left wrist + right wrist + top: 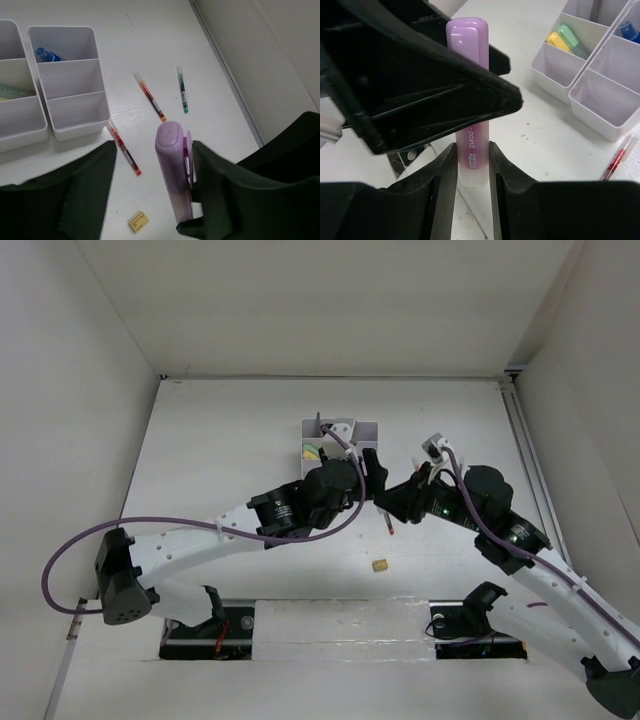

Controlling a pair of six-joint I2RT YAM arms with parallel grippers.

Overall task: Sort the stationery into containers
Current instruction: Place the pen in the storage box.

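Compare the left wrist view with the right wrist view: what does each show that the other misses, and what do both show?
Only left wrist: a green pen, an orange-red pen and the tan eraser. Only right wrist: the right gripper shut on the pink-purple highlighter's whitish end, and the lettering there. Both: that highlighter, the white organisers, the blue-capped glue bottle and a red pen.
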